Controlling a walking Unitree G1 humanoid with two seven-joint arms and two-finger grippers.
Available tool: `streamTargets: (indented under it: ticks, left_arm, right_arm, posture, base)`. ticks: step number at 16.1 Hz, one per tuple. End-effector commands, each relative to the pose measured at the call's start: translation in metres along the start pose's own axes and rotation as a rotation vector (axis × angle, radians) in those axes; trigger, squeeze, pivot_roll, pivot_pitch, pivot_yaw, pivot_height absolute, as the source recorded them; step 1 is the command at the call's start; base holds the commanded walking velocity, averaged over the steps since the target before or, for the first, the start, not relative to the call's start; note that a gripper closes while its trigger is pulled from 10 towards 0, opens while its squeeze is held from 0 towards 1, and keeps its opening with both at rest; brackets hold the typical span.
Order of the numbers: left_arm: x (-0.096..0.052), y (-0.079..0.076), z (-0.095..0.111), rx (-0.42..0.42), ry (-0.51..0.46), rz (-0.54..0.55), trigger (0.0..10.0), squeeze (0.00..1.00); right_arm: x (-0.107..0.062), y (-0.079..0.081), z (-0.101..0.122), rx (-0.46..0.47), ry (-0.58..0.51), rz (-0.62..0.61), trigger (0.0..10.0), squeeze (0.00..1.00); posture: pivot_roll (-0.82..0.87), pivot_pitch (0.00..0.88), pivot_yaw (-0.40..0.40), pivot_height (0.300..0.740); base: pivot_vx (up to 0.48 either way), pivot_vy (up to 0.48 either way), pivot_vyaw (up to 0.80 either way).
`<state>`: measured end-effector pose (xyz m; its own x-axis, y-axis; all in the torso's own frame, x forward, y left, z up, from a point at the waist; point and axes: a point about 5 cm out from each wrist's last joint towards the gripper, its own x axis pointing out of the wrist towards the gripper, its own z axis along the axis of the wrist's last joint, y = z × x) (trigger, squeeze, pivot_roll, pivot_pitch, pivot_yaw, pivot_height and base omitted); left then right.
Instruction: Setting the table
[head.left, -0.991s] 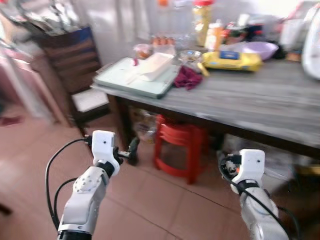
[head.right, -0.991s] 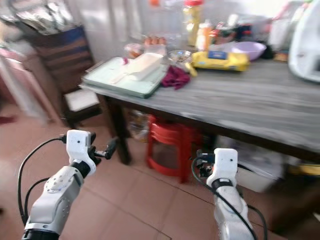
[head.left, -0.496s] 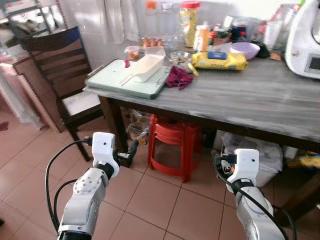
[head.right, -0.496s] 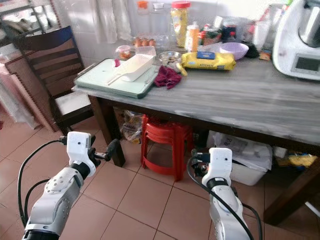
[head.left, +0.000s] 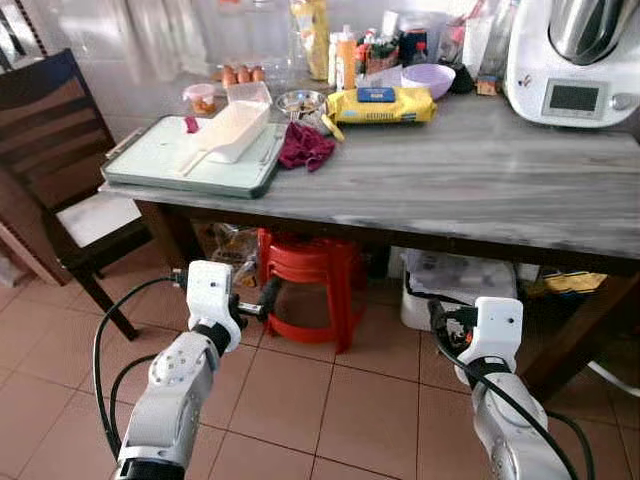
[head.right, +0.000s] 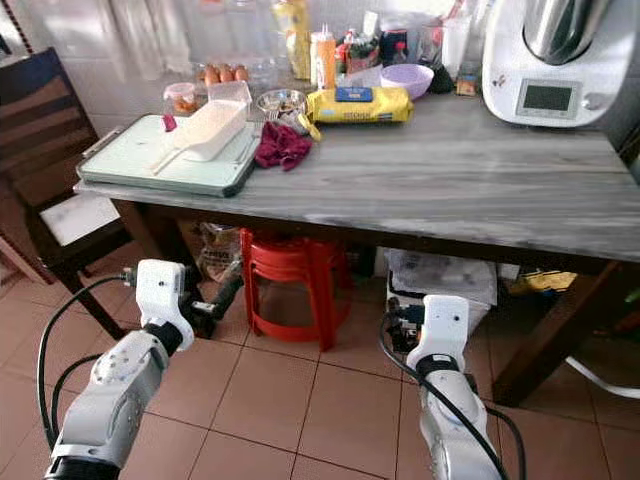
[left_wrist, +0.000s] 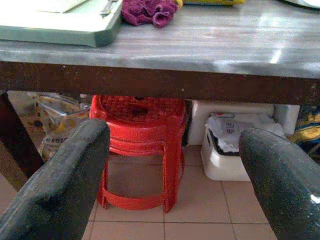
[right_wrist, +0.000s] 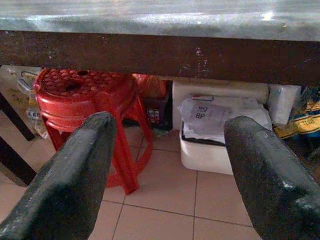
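Grey wood-grain counter (head.left: 480, 180): one green tray (head.left: 150, 160), one maroon cloth (head.left: 305, 145). One stack of red plastic stools (head.left: 305, 285) underneath. Left gripper (left_wrist: 170, 165) and right gripper (right_wrist: 165, 165) both spread, empty.

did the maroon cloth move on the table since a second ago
No. The maroon cloth lies beside the green tray's corner and the yellow packet as before; only the camera shifted.

We see even, bright daylight across the head views, strongest at the far wall behind the surface (head.left: 480, 180), where the background washes out; the grey top carries soft pale sheen, and deep shadow sits beneath it around the red stools (head.left: 305, 290). Head views are sharp with slight bowing at the edges. In both wrist views the near black fingers (left_wrist: 55, 190) are blurred, and glare streaks the top.
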<state>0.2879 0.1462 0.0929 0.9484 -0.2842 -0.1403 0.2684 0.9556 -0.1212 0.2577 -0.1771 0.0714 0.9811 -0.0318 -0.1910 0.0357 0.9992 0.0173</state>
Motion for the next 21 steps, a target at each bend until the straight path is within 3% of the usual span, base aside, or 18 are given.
streamTargets:
  ticks: [1,9,21]
  left_arm:
    - [0.0002,0.0018,0.0056,0.015,-0.013,0.014,10.0,0.0]
    - [-0.0001,0.0048,-0.0001,0.08,0.022,0.06,10.0,0.0]
    - [0.0019,0.0055,0.0001,0.082,0.029,0.079,10.0,0.0]
  right_arm:
    - [0.0006,0.0037,-0.0006,0.001,0.006,0.012,10.0,0.0]
    - [0.0006,0.0062,0.003,0.012,-0.015,0.034,10.0,0.0]
    - [0.0012,0.0033,0.0031,-0.001,-0.017,0.024,10.0,0.0]
  posture:
    - [-0.12,0.014,0.073,0.74]
    - [-0.11,0.008,0.066,0.74]
    - [-0.12,0.001,0.068,0.74]
  base:
    - [0.0,0.0,-0.79]
    - [0.0,0.0,0.0]
    - [-0.303,0.0,0.0]
